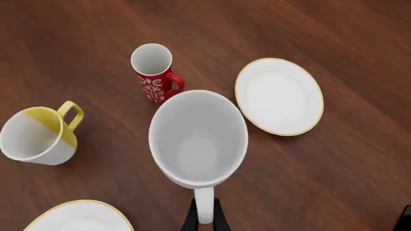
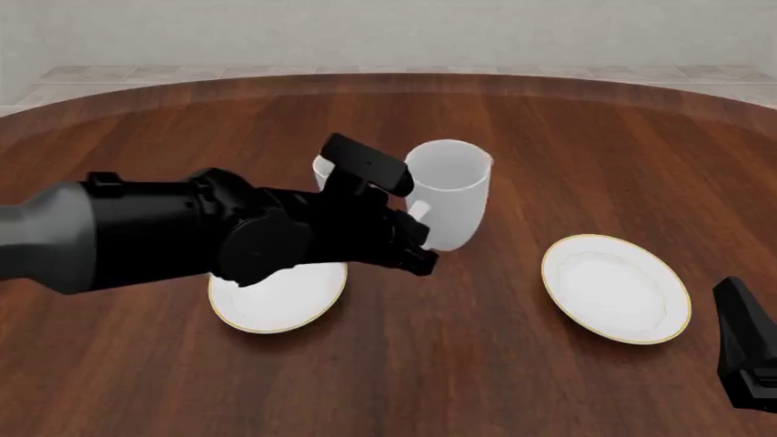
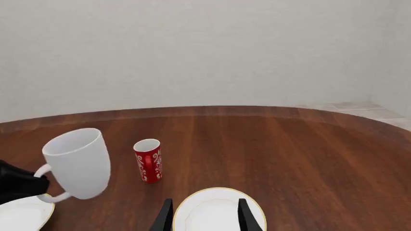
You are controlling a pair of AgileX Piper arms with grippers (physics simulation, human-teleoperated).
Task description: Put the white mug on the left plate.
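The white mug (image 1: 199,139) (image 2: 449,191) (image 3: 77,163) hangs tilted above the table. My left gripper (image 1: 205,217) (image 2: 419,241) is shut on its loop handle (image 1: 204,204). The left plate (image 2: 277,300) (image 1: 80,216) (image 3: 22,214) lies below and to the left of the mug, partly covered by my left arm in the front view. My right gripper (image 3: 205,219) (image 2: 747,355) stands open and empty at the front right, to the right of the right plate.
The right plate (image 2: 616,287) (image 1: 279,96) (image 3: 218,211) lies right of the mug. A red patterned mug (image 1: 154,72) (image 3: 147,161) stands behind the white mug. A white-and-yellow mug (image 1: 38,134) (image 2: 323,168) stands at the back left, mostly hidden in the front view.
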